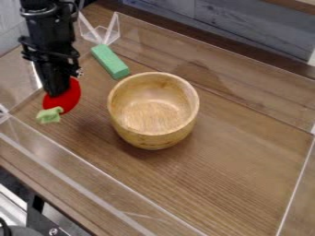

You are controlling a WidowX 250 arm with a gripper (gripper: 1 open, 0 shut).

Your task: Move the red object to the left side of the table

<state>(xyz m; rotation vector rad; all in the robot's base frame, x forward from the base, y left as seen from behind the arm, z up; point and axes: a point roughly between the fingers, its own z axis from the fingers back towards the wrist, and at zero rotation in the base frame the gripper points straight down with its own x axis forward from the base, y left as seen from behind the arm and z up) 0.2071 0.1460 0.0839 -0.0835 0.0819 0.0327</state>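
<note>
Even, soft overhead light, moderately bright. Low-res frame, slightly soft throughout. Faint glare streaks on the clear acrylic walls (185, 198) at lower frame and right edge. Wooden bowl (154, 109) casts a weak, diffuse shadow on the counter (234, 138). No obvious edge distortion.

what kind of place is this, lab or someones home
Most likely a robot lab test bench: a brown wood-grain tabletop fenced by low clear acrylic walls, and a black robot gripper holding a small red toy fruit.
</note>
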